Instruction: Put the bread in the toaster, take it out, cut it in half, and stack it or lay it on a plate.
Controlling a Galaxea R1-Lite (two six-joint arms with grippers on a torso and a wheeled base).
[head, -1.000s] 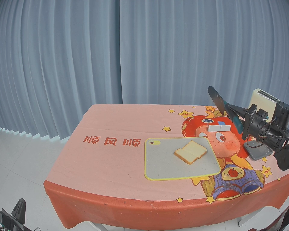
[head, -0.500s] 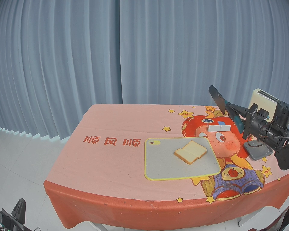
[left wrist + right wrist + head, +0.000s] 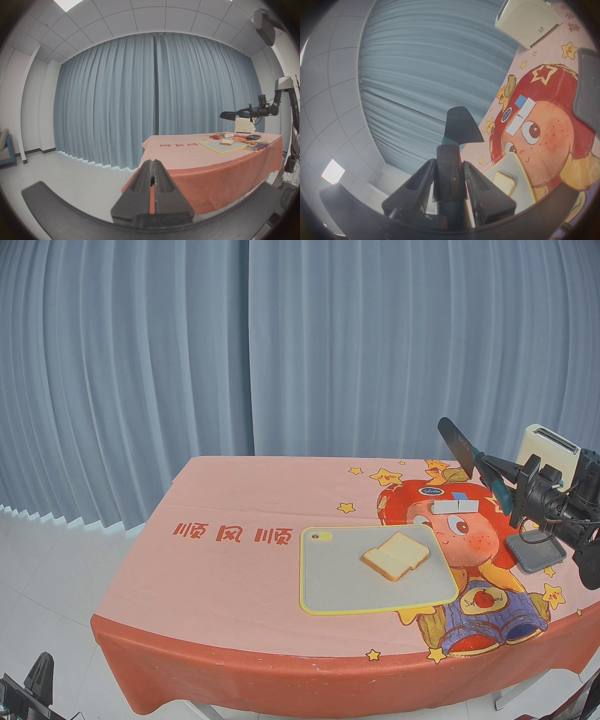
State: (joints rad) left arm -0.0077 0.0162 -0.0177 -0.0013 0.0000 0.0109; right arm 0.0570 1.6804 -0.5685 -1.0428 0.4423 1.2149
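My R gripper (image 3: 498, 485) is clamped on the knife (image 3: 455, 441) handle, blade tilted up so it clears the table. Bread (image 3: 395, 555) lies lower, to my left, on the cutting board (image 3: 337, 584). It looks halved already, pieces overlapping. Grey tray (image 3: 536, 552) just beneath, prob. for the knife. L gripper (image 3: 152, 175) closed, well apart.

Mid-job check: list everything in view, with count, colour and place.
table: one, pink-orange cloth
cutting board: one, grey, yellow rim, mid-table
bread: two overlapping pieces, pale, on the cutting board
knife: one, dark blade, teal handle, raised over the table's right side
toaster: one, cream, table's far right
tray: one, grey, on the table before the toaster
tape strips: white and blue, behind the board
curtain: blue-grey, behind
right end effector: shut on knife
left end effector: shut, low, off the table
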